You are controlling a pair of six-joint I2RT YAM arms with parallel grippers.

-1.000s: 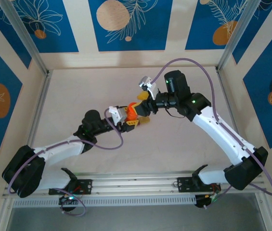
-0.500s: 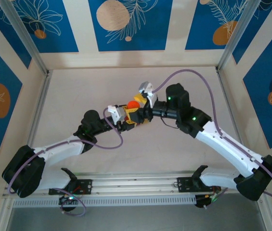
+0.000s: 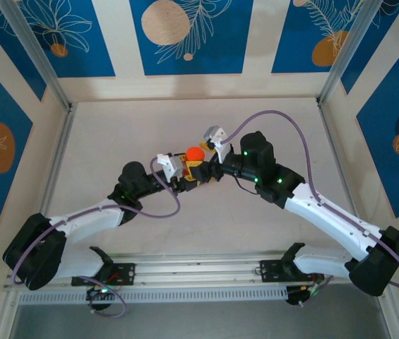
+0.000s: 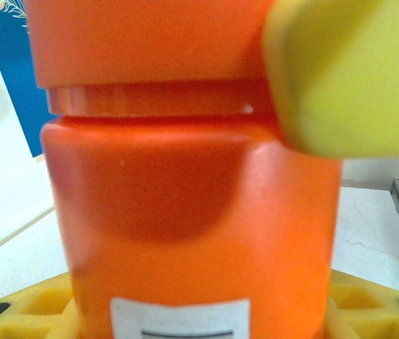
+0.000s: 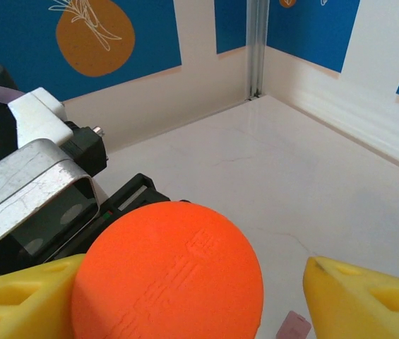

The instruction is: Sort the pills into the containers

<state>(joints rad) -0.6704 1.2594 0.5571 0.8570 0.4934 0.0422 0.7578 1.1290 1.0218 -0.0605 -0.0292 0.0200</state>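
Illumination is bright, even and diffuse from overhead. Shadows on the pale beige tabletop are faint and soft-edged. In the left wrist view, the orange cylindrical plastic bottle is slightly defocused at close range, with one dark shadow patch on its body.

The orange pill bottle is sitting upright with its round cap on, white label facing the left wrist camera. A small pale-pink piece (pill or not, unclear) is lying flat nearby.
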